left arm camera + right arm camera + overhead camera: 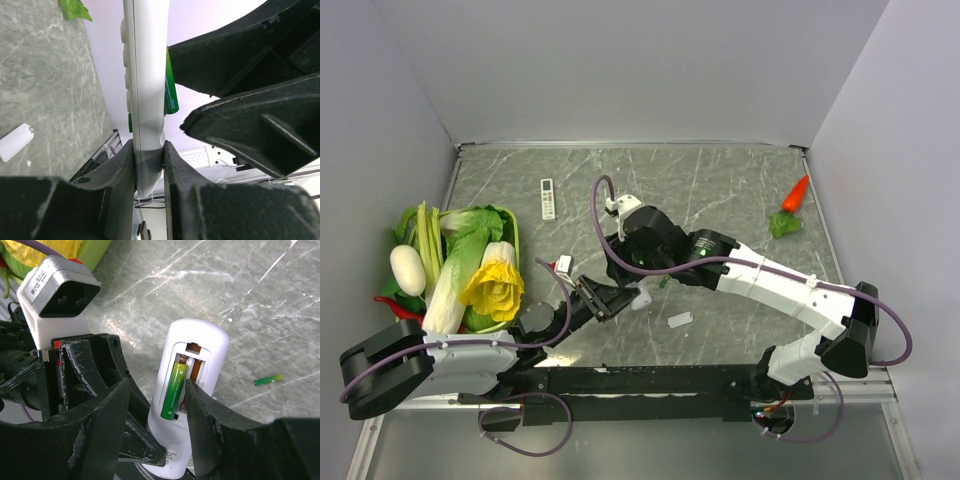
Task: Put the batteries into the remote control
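My left gripper (613,298) (149,150) is shut on the lower end of the white remote control (145,90) and holds it above the table, its back cover off. In the right wrist view the remote (200,347) shows its open compartment with one green battery (174,390) lying in the left slot, its lower end raised a little. This battery also shows in the left wrist view (170,92). My right gripper (157,385) (642,272) is open, one finger on each side of that battery. A second green battery (267,380) lies on the table.
The remote's white back cover (680,320) (15,142) lies on the table near the arms. A slim white remote with buttons (548,198) lies at the back. A green basket (512,228) of vegetables stands at the left. A toy carrot (794,195) lies at the far right.
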